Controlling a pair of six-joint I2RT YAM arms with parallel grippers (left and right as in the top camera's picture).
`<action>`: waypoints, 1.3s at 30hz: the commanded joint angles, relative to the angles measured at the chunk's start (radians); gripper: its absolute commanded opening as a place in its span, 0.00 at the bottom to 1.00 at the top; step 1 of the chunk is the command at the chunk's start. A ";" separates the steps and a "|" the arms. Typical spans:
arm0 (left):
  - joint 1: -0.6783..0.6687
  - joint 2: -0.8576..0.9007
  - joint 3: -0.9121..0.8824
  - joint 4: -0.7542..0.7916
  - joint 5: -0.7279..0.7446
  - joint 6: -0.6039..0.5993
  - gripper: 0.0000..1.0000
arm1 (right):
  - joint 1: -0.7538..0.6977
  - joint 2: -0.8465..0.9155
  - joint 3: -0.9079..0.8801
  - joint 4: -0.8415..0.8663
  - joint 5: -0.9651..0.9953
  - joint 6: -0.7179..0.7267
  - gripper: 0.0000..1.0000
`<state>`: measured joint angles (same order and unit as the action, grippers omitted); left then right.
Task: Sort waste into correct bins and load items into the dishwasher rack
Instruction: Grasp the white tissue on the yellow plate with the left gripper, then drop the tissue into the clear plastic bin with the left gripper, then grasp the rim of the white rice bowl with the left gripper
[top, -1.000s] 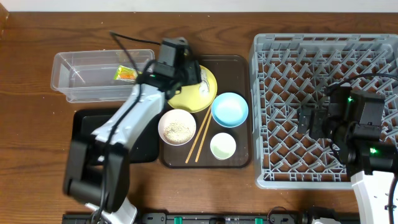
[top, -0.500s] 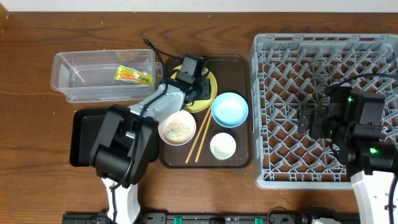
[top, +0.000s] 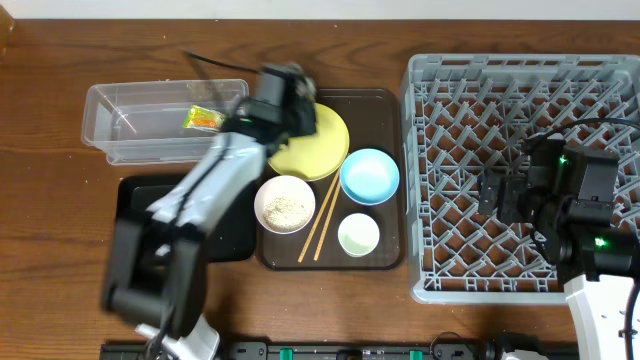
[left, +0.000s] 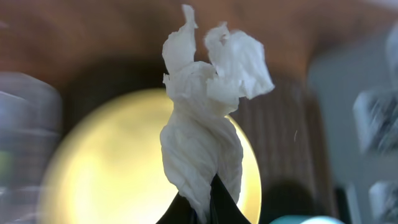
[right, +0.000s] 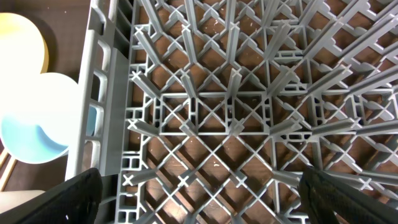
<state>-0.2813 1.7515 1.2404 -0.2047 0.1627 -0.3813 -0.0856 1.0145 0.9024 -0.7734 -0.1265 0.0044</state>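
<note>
My left end effector (left: 202, 210) is clenched on the crumpled white tissue (left: 208, 112). It pinches the twisted lower end, so the rest stands up as a loose plume over the round yellow plate (left: 106, 168), which lies on the left part of the brown serving tray (top: 385, 255). I judge the tissue almost weightless, soft and limp. It would tear or slide out rather than resist, so the dense twisted waist is the place to grip, not the frayed, flaring tips. It may cling to my pads when I let go. The plate beneath looks hard, smooth and shallow. Left of it on the tabletop (top: 50, 70) sits the clear plastic tub (top: 100, 150), thin-walled and rigid, with the snack wrapper (top: 204, 118) inside. Nearer lies the shallow black tray (top: 135, 200), matte and flat. My right end effector (right: 211, 199), fingers spread wide and empty, hangs over the grey dishwasher rack (top: 425, 80), a stiff lattice of upright pegs.
</note>
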 joint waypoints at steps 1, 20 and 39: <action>0.090 -0.065 0.009 -0.032 -0.082 -0.111 0.06 | 0.027 -0.002 0.022 -0.001 -0.005 0.009 0.99; 0.269 -0.160 0.009 -0.222 -0.119 -0.121 0.50 | 0.027 -0.002 0.022 -0.001 -0.005 0.009 0.99; -0.219 -0.184 -0.048 -0.565 -0.119 -0.064 0.50 | 0.027 -0.002 0.022 -0.004 -0.005 0.010 0.99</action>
<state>-0.4652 1.5383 1.2083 -0.7685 0.0505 -0.4656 -0.0856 1.0145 0.9024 -0.7746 -0.1265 0.0044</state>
